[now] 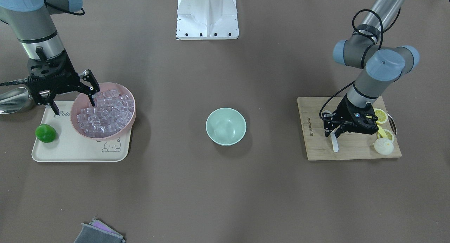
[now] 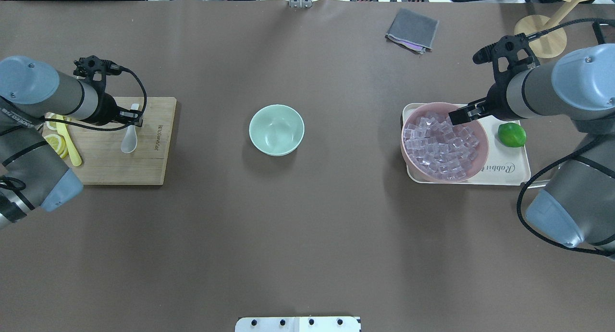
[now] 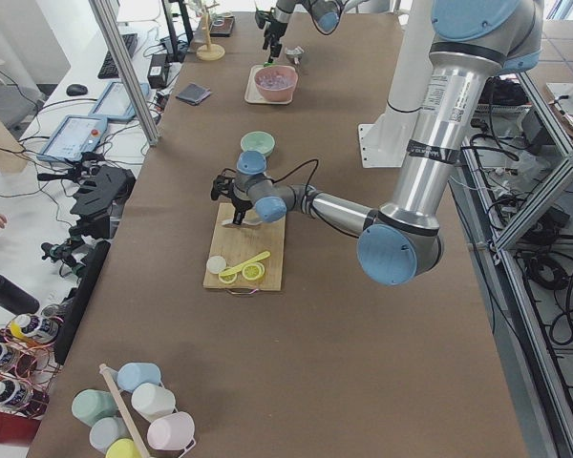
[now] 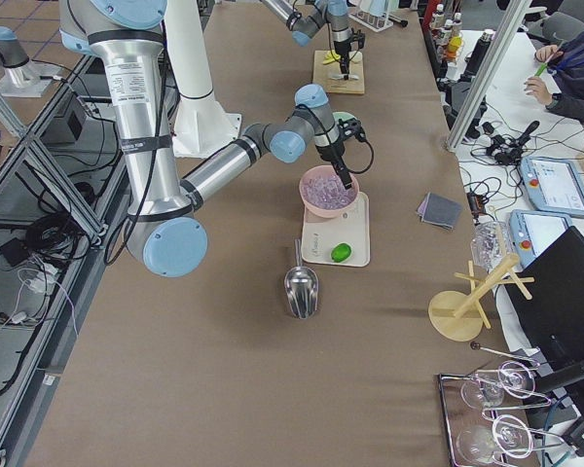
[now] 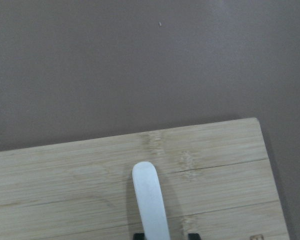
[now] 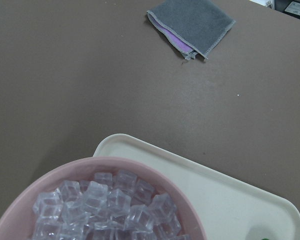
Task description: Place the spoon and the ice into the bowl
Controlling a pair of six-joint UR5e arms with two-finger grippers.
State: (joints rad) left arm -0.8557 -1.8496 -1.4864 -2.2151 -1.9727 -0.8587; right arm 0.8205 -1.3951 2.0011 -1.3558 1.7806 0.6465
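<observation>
The white spoon [image 1: 335,144] lies on the wooden cutting board [image 1: 351,149]; it also shows in the overhead view [image 2: 129,142]. My left gripper [image 1: 334,133] is low over it. In the left wrist view the fingertips stand slightly apart on either side of the spoon's handle [image 5: 150,200]. The mint-green bowl [image 1: 225,126] stands empty at the table's middle. The ice [image 1: 107,113] fills a pink bowl [image 1: 105,137]. My right gripper [image 1: 73,104] is wide open at the pink bowl's rim, one finger [image 1: 92,95] over the ice and the other outside the bowl over the tray.
The pink bowl and a green lime [image 1: 45,133] sit on a cream tray [image 1: 70,151]. A metal scoop [image 1: 14,99] lies beside the tray. Lemon slices [image 1: 381,116] and a yellow utensil [image 2: 69,147] are on the board. A grey cloth [image 2: 412,29] lies at the far side.
</observation>
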